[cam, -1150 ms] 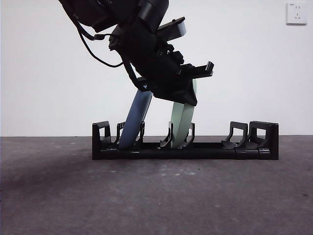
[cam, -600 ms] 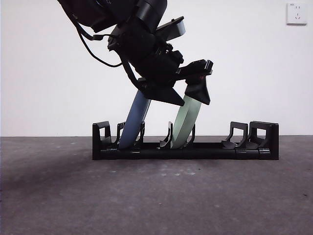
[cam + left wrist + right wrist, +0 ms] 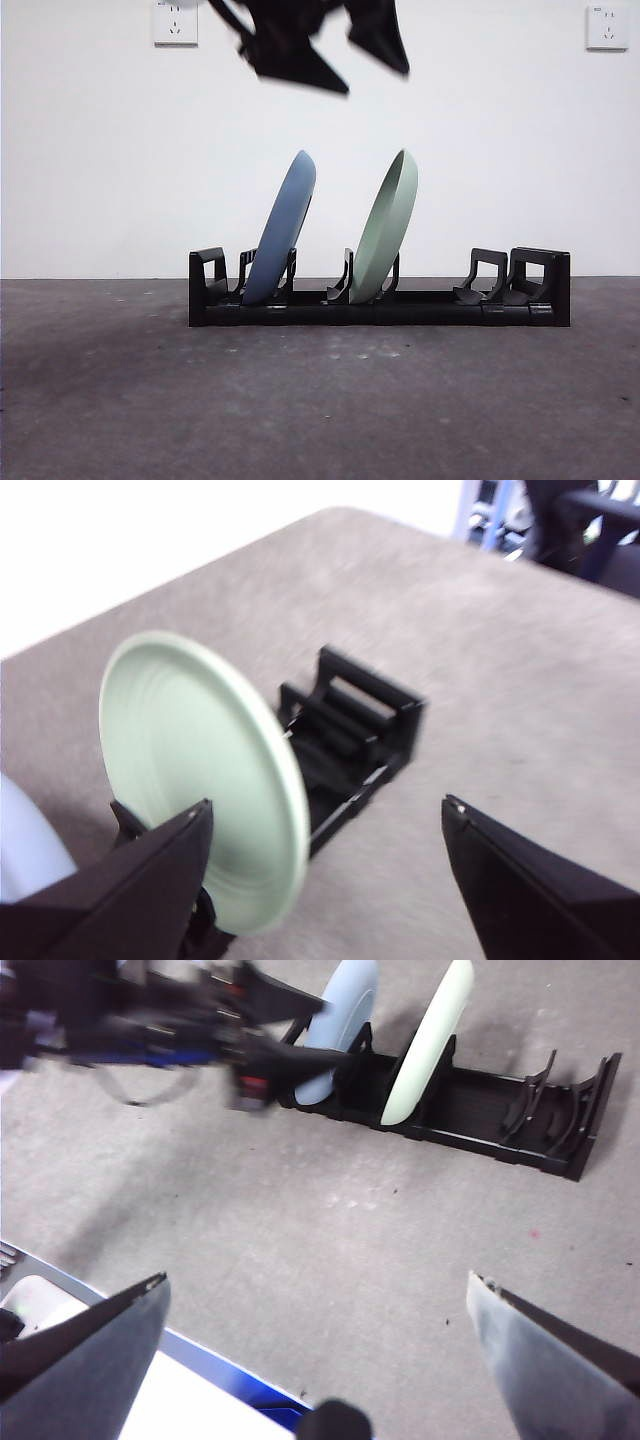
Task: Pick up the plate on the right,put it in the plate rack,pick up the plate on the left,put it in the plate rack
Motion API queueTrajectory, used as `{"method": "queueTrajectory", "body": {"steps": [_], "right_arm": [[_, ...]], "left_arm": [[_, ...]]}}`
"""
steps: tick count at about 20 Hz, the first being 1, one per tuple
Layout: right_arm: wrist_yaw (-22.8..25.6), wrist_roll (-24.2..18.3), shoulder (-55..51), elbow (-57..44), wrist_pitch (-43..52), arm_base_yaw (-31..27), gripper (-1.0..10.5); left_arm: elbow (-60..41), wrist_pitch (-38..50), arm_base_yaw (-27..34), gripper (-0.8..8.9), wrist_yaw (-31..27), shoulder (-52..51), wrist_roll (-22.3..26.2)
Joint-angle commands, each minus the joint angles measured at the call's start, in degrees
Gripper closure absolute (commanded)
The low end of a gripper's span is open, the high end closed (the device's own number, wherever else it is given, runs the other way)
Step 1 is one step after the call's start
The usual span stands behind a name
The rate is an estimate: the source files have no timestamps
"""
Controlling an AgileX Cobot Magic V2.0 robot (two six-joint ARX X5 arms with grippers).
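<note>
The plate rack (image 3: 380, 297) now carries the blue plate (image 3: 283, 226) and green plate (image 3: 387, 222). The left end effector (image 3: 330, 50), jaws spread, has lifted clear above it; both placements appear complete.

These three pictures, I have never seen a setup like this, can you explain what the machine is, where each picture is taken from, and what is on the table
It is a robot with two arms at a table, each ending in a gripper of two black jaws. One picture looks level across the table from a low camera. There a black plate rack holds a blue plate and a green plate, both leaning in its slots. The dark blurred shape at the top is the left gripper, above the plates. The other two pictures come from cameras on the wrists. The left wrist one shows its open, empty jaws with the green plate near. The right wrist one shows the right gripper, open, empty, away from the rack.
</note>
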Motion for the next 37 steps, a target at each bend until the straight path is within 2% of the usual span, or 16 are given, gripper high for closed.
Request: {"method": "queueTrajectory", "body": {"steps": [1, 7, 11, 12, 13, 15, 17, 19, 20, 26, 28, 29, 37], "right_arm": [[0.1, -1.7, 0.1, -0.4, -1.5, 0.1, 4.4], [-0.2, -5.4, 1.5, -0.4, -1.5, 0.1, 4.4], [-0.2, -5.8, 1.8, -0.4, -1.5, 0.1, 4.5], [-0.2, -5.8, 1.8, -0.4, -1.5, 0.1, 4.6], [-0.2, -5.8, 1.8, -0.4, -1.5, 0.1, 5.1], [-0.2, -5.9, 1.8, -0.4, -1.5, 0.1, 6.1], [-0.2, -5.8, 1.8, -0.4, -1.5, 0.1, 7.6], [-0.2, -5.8, 1.8, -0.4, -1.5, 0.1, 9.2], [-0.2, -5.8, 1.8, -0.4, -1.5, 0.1, 9.6], [-1.4, -5.6, 1.8, -0.4, -1.5, 0.1, 9.6], [-1.4, -2.4, 1.8, -0.4, -1.5, 0.1, 9.4], [-1.4, -2.3, 1.9, -0.4, -1.5, 0.1, 9.4], [6.4, -2.3, 1.9, -0.4, -1.5, 0.1, 9.4]], "left_arm": [[-0.4, -5.3, -1.6, 4.31, 0.1, -7.3, 0.0], [-0.4, -24.8, -6.4, 4.32, 0.1, -30.4, -0.1], [-0.4, -32.0, -7.3, 4.42, 0.0, -41.3, -2.8], [-0.4, -33.3, -7.3, 4.56, 0.0, -42.8, -2.8], [-0.4, -34.8, -7.3, 5.43, 0.0, -44.1, -2.8], [-0.4, -37.1, -7.3, 6.99, 0.0, -45.1, -2.9], [-0.4, -38.7, -7.3, 8.05, 0.0, -45.2, -2.9], [-0.4, -38.9, -7.3, 8.22, 0.1, -44.6, -2.9], [-0.4, -38.9, -7.3, 8.22, 0.1, -44.2, -2.9], [-0.4, -38.6, -7.3, 8.22, 0.0, -43.1, -2.7], [-0.4, -38.5, -7.3, 8.16, 0.0, -43.0, -2.7], [-0.4, -38.5, -7.3, 8.16, 0.0, -43.0, -2.7], [-0.4, -42.4, -7.3, 8.16, -0.6, -42.5, -2.7]]}}
